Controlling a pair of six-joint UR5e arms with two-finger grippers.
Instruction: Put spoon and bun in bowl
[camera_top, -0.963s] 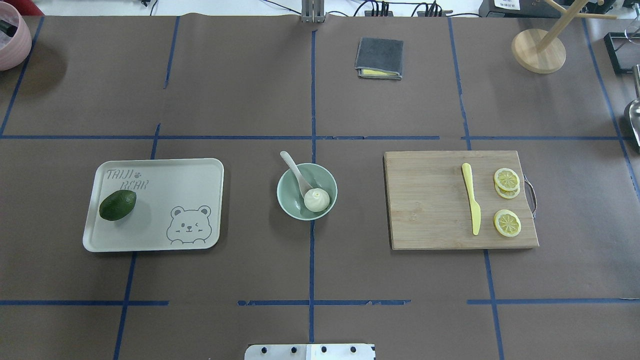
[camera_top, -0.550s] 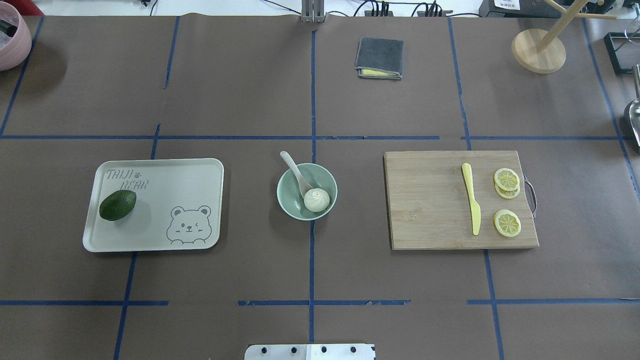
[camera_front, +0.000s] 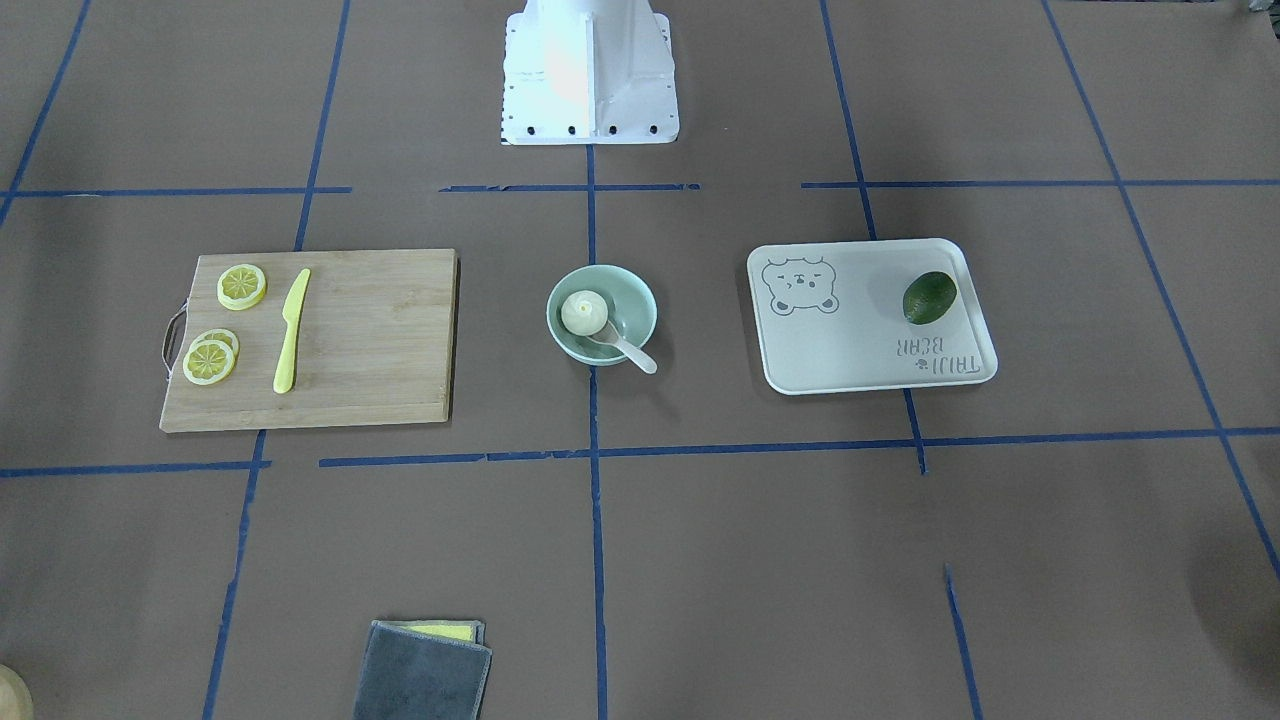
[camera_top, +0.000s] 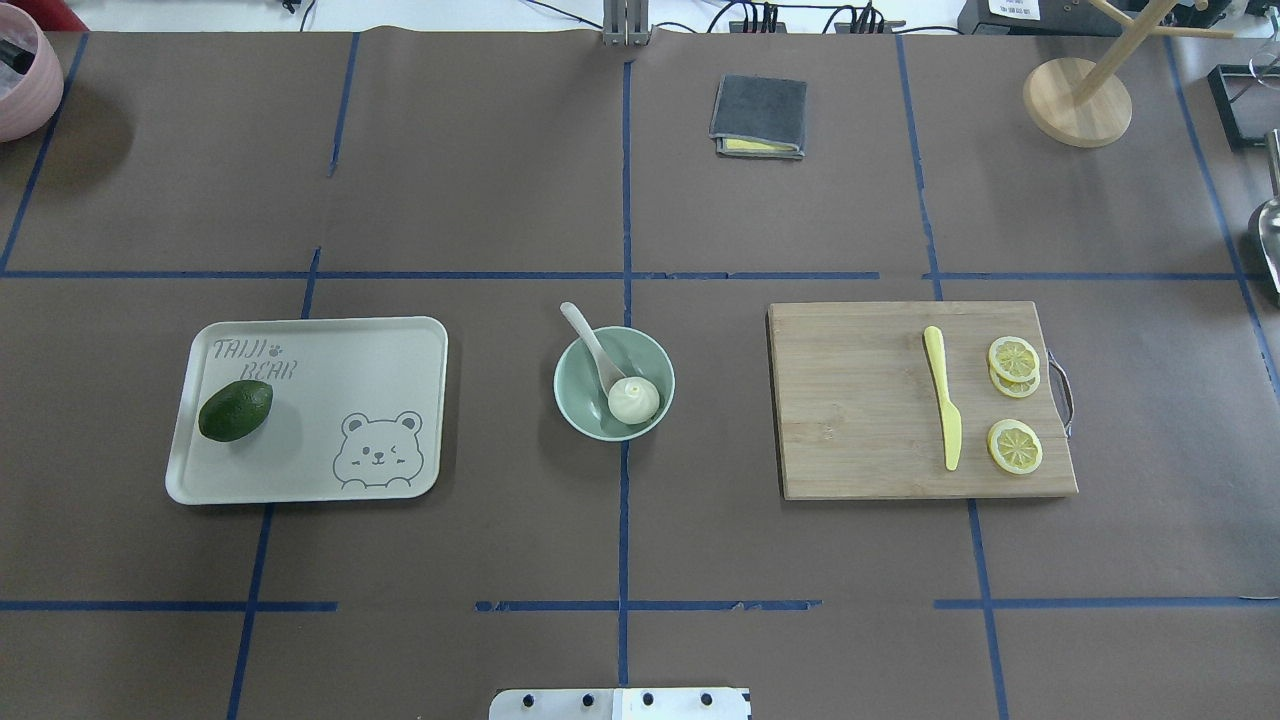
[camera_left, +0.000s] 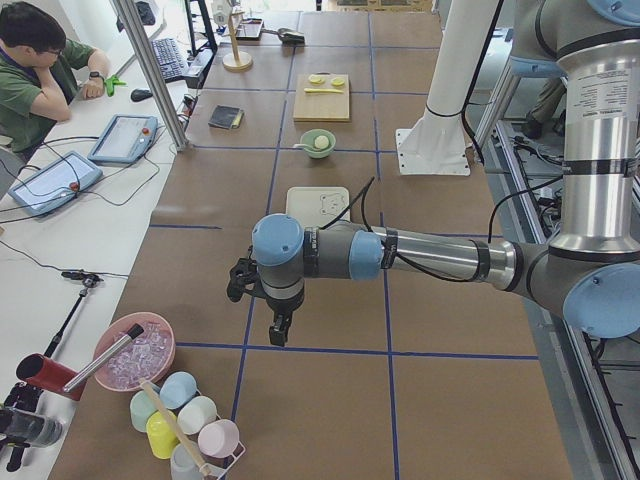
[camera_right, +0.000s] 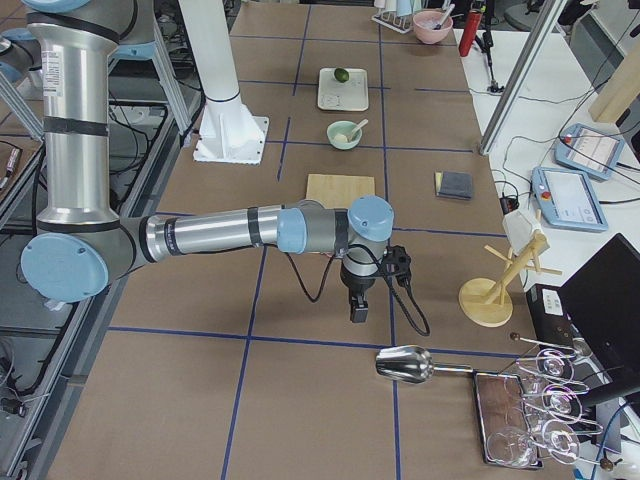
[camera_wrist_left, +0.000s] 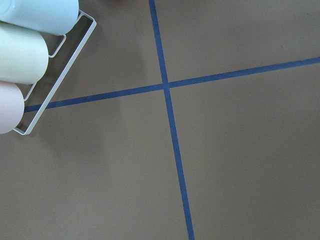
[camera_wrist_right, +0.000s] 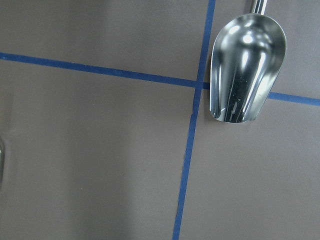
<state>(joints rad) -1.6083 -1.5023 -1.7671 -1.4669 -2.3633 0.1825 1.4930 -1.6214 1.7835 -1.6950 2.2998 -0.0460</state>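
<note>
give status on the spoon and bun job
Left gripper, right gripper far from bowl, open or shut unclear. Bun and spoon in bowl, handle over rim. Nothing in the way.

The brown desk (camera_top: 480, 180), gridded with blue tape (camera_top: 625, 200), carries a bowl (camera_top: 582, 408) at its middle, a tray (camera_top: 330, 350) toward the left edge, a cutting board (camera_top: 850, 400) toward the right, a folded cloth (camera_top: 760, 110) by the far edge, and a wooden stand (camera_top: 1076, 102) in the far right corner.
</note>
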